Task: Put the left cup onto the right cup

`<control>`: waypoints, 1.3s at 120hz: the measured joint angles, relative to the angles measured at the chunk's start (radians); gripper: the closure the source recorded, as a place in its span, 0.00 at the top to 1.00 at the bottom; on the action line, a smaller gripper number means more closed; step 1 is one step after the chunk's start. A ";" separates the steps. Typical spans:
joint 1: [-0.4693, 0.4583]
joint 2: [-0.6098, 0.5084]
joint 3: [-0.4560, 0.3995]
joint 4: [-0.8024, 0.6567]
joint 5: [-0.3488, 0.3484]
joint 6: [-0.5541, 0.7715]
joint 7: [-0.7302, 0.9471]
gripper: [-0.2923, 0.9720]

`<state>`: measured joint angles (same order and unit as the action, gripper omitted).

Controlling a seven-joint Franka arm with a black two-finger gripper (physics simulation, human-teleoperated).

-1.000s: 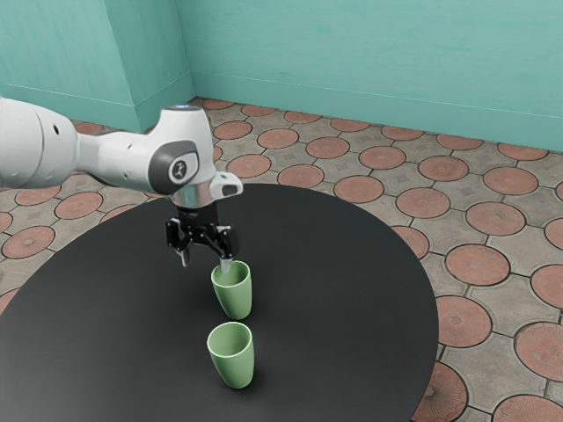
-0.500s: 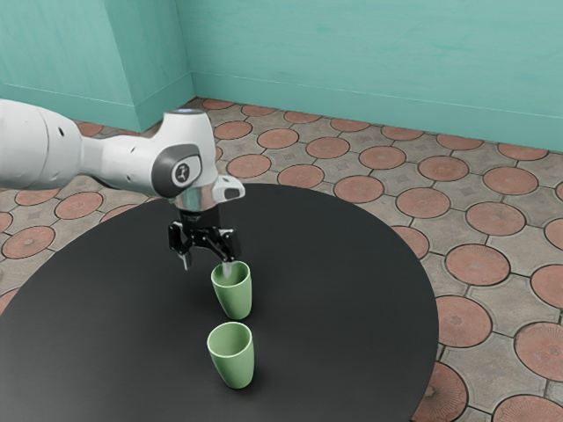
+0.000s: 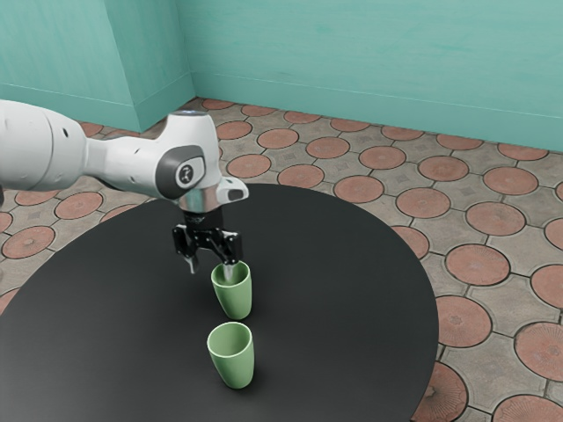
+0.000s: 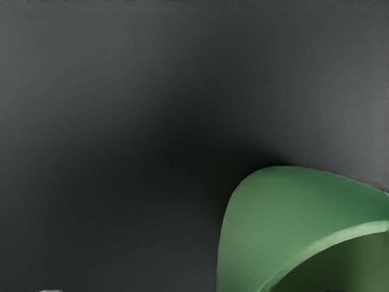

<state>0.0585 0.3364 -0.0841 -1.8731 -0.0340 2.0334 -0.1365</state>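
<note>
A round black counter (image 3: 352, 264) stands on a tiled floor (image 3: 493, 193) before teal walls (image 3: 396, 53). Two green cups stand upright on it, near each other but apart: the farther cup (image 3: 234, 294) and the nearer cup (image 3: 232, 356). The claw (image 3: 208, 260) hangs spread at the farther cup's rim. One finger is over its mouth and the other outside, gripping nothing.

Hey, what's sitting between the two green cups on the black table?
Nothing. The exterior view shows only a short bare strip of black table between the farther cup and the nearer cup.
</note>
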 joint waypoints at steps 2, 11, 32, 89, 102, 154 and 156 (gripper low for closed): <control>0.000 0.000 0.000 0.000 0.000 0.000 0.000 0.66; 0.000 0.003 -0.002 0.002 0.000 0.000 -0.001 0.65; 0.000 0.007 -0.003 0.006 0.000 0.000 -0.002 0.62; -0.001 0.022 -0.006 0.013 -0.001 0.000 -0.004 0.53; -0.002 0.023 -0.011 0.015 0.000 0.001 -0.004 0.51; -0.002 0.036 -0.013 0.023 0.000 0.001 -0.007 0.40; -0.003 0.036 -0.013 0.023 0.000 0.001 -0.007 0.40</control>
<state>0.0558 0.3728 -0.0966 -1.8504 -0.0339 2.0342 -0.1432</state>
